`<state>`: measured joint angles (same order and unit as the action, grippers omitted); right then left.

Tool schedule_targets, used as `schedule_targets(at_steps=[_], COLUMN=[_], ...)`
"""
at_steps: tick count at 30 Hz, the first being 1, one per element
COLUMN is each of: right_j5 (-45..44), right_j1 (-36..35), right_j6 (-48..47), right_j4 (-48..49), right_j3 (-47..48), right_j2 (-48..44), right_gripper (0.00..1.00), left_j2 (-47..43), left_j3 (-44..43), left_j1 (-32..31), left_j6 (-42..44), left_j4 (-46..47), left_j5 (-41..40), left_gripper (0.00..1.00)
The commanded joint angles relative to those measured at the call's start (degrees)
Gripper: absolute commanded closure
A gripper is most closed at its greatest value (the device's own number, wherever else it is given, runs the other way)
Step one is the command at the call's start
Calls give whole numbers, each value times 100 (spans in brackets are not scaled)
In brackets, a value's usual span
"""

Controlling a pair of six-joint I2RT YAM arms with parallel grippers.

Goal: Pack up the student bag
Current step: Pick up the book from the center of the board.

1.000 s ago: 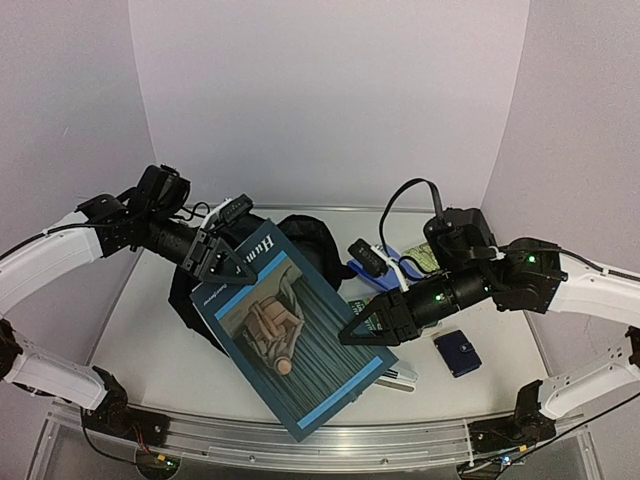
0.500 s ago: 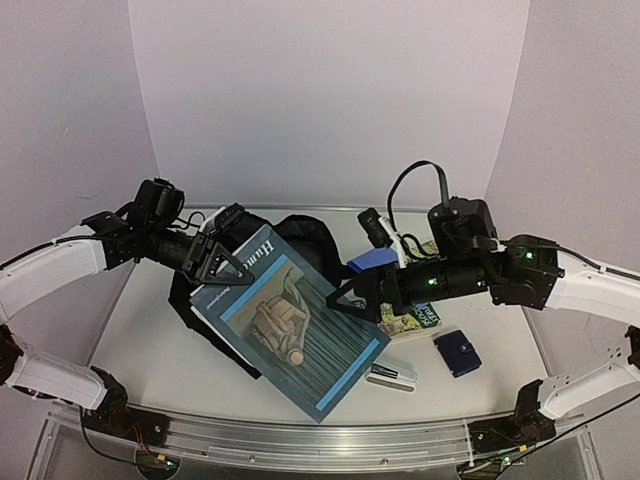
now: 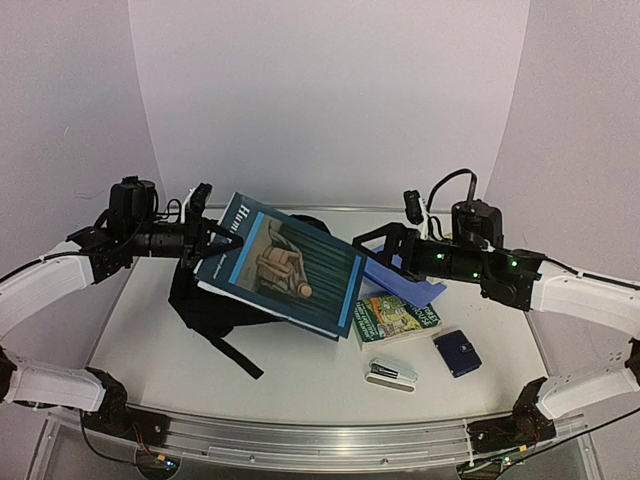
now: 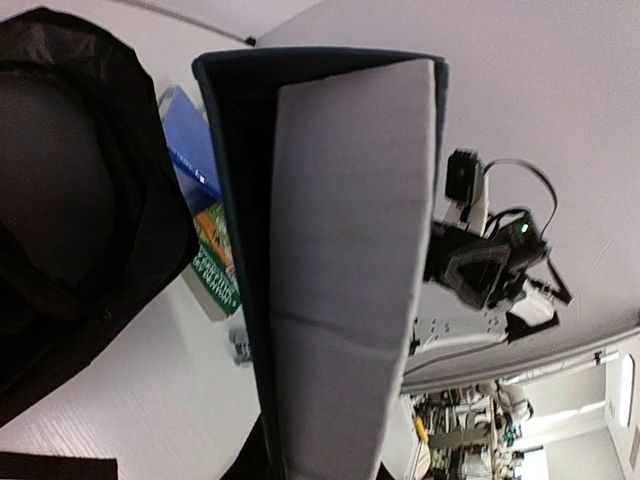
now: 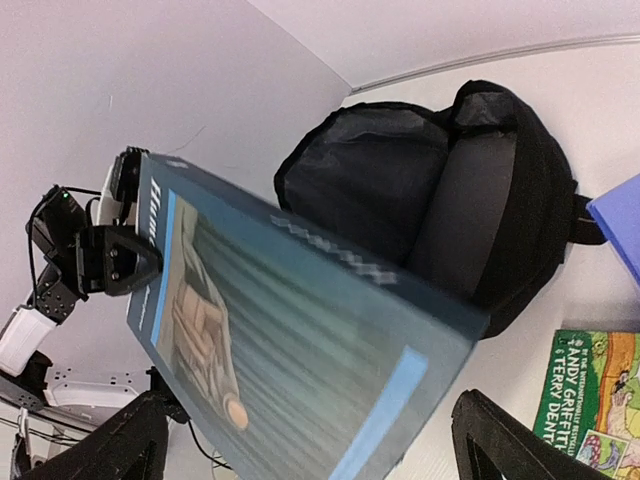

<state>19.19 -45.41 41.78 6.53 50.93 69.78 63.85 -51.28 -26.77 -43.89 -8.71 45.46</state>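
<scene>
Clamping the title end of the big blue book (image 3: 285,270), the left gripper (image 3: 207,243) holds it aloft and tilted in the top view, above the student bag (image 3: 215,312). That bag lies on the table (image 3: 300,385), left of centre, mostly under the book, with 1 strap trailing toward the near edge. The right gripper (image 3: 372,248) hangs released just beside the book's far right corner, jaws wide, gripping nothing. A blue folder (image 3: 405,285) leans under the right arm. A green picture book (image 3: 395,318) lies flat next to it, a small navy case (image 3: 458,352) to its right, and a white-and-black item (image 3: 392,375) nearer the front; I can't tell what that is.

Left wrist view: the book's page block fills the middle, running up from the bottom edge. The bag's black fabric is at left, the folder and green book behind it. The gripper's own fingers just show at the bottom edge.

Right wrist view: 2 fingers (image 5: 505,440) are spread at the bottom corners, with the book's cover between them and no contact visible. The bag sits beyond, mouth open, grey lining showing.
</scene>
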Motion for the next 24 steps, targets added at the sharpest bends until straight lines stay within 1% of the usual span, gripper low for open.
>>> schedule_targets(at_steps=[1, 5, 11, 16, 20, 22, 24], right_j5=[321, 514, 813, 1031, 1377, 1602, 1771], right_j1=[13, 10, 9, 9, 8, 6, 11], right_j6=[477, 712, 887, 922, 1049, 1188, 1346], right_j4=[1115, 1564, 2149, 2435, 2878, 3256, 3611], right_j3=[-313, -651, -921, -796, -620, -528, -464], right_j2=[-319, -407, -225, 115, 451, 630, 746], right_gripper=[2, 2, 2, 2, 2, 4, 8], left_j2=[-299, -319, -366, -539, -618, -650, -646], left_j3=[131, 137, 118, 213, 269, 311, 360], left_j1=[50, 55, 56, 49, 54, 53, 49], left_j6=[-940, -1215, -1493, -1678, -1773, -1780, -1797], left_j4=[1637, 2074, 2248, 2384, 2442, 2413, 2388], left_j5=[-665, -693, -447, -314, -231, -221, -175], left_gripper=[97, 96, 96, 96, 95, 95, 95])
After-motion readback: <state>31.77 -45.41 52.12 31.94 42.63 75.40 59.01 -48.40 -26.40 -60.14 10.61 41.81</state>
